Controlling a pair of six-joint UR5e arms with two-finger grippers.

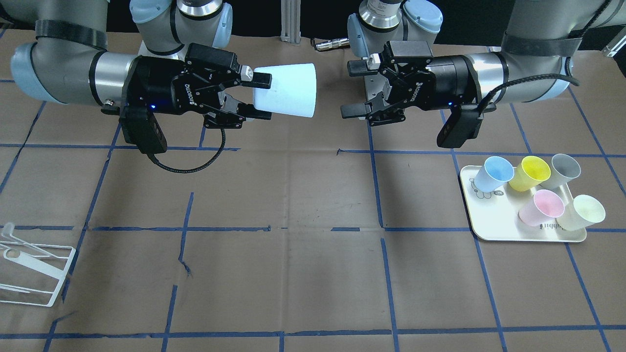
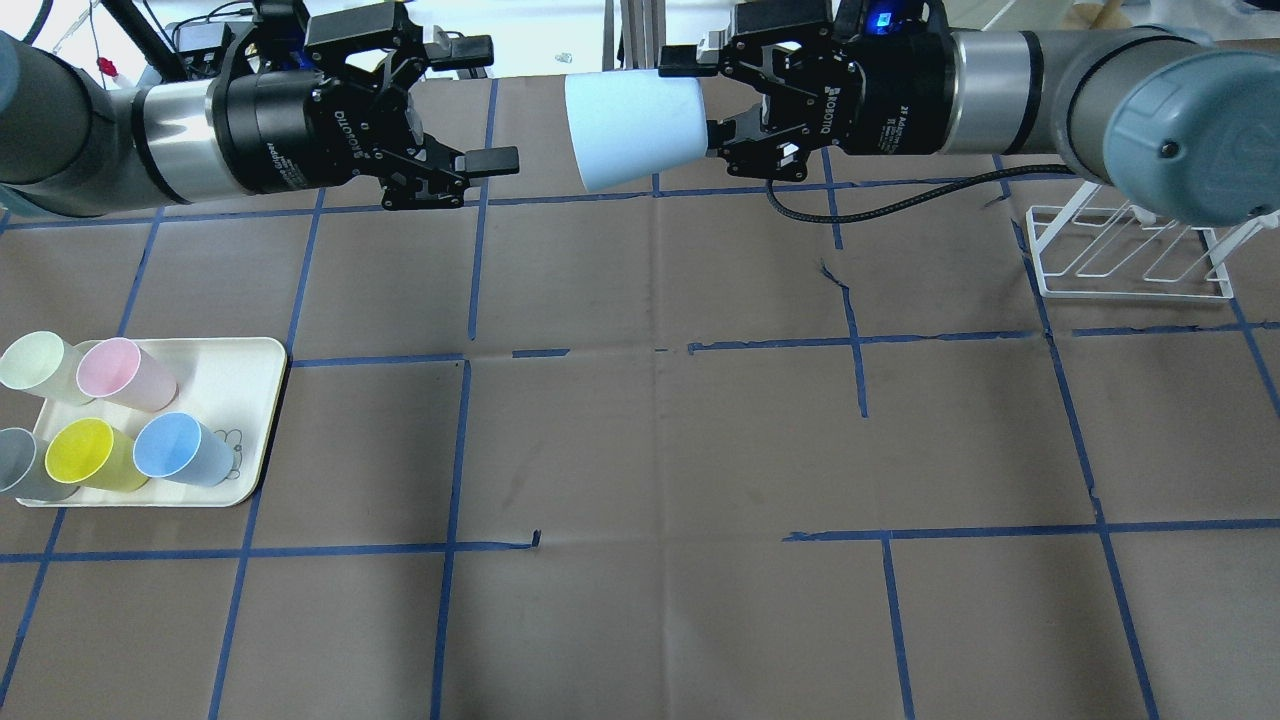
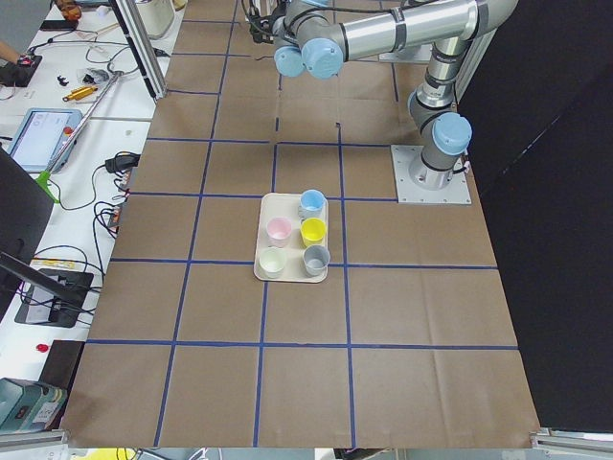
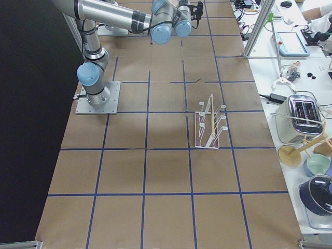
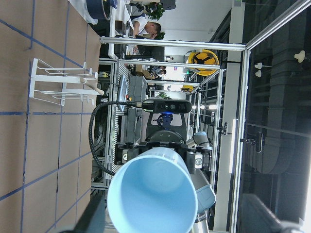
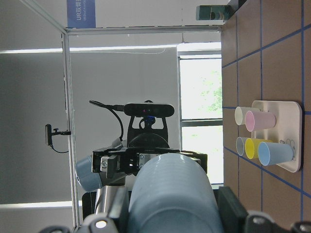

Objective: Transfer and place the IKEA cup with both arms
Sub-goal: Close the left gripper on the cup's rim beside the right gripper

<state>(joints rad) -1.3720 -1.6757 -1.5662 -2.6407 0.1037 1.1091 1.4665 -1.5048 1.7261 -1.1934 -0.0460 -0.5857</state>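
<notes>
Your right gripper (image 2: 700,98) pinches the pale-blue IKEA cup (image 2: 635,130) by its narrow base and holds it sideways in the air over the table's middle. The open mouth faces the left gripper (image 2: 487,105), likely leaving the wide end free for the handover. That gripper hovers near it, fingers spread and empty.

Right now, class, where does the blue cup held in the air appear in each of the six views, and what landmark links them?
Front-facing: cup upper middle, left of centre.
Overhead: top centre.
Exterior left: not visible.
Exterior right: not visible.
Left wrist: bottom centre, mouth toward camera.
Right wrist: bottom centre, narrow end nearest.
Landmark: the tray, in front-facing, overhead, exterior left and right wrist views.
</notes>
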